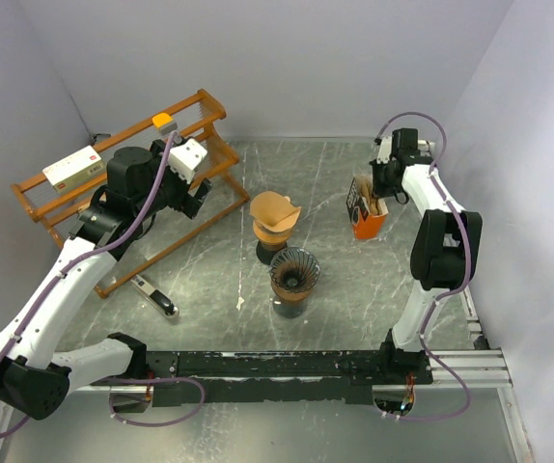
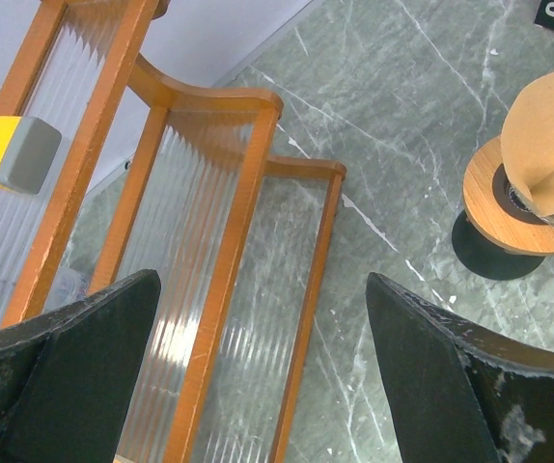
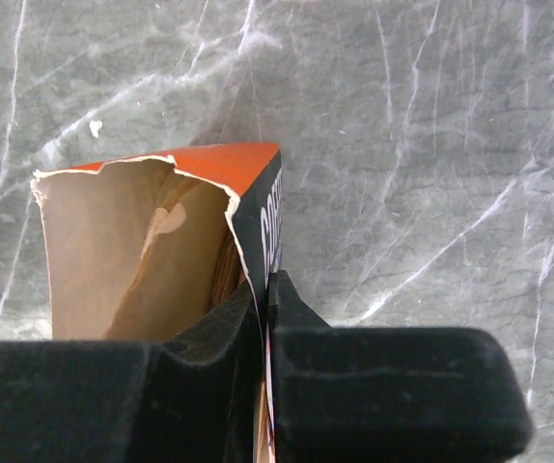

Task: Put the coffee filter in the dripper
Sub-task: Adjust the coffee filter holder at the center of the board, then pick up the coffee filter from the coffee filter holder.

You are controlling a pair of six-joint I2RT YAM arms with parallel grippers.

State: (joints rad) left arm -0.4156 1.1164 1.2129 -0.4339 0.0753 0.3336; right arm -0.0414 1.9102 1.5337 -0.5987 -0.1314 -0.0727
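A brown paper coffee filter [image 1: 275,210] sits on a round wooden stand at the table's middle; it also shows at the right edge of the left wrist view [image 2: 547,135]. The dark ribbed dripper [image 1: 294,268] stands just in front of it, with no filter in it. My left gripper [image 1: 192,193] is open and empty over the end of the wooden rack [image 2: 209,222], left of the filter; its fingers [image 2: 451,376] are wide apart. My right gripper [image 3: 267,289] is shut on the wall of the torn orange filter box [image 3: 142,241], which stands at the back right [image 1: 367,220].
The wooden rack [image 1: 123,183] stands at the back left, holding a white box [image 1: 72,166] and a yellow and grey block [image 1: 164,122]. A black-handled tool [image 1: 154,296] lies on the table in front of the rack. Walls close in the sides and back.
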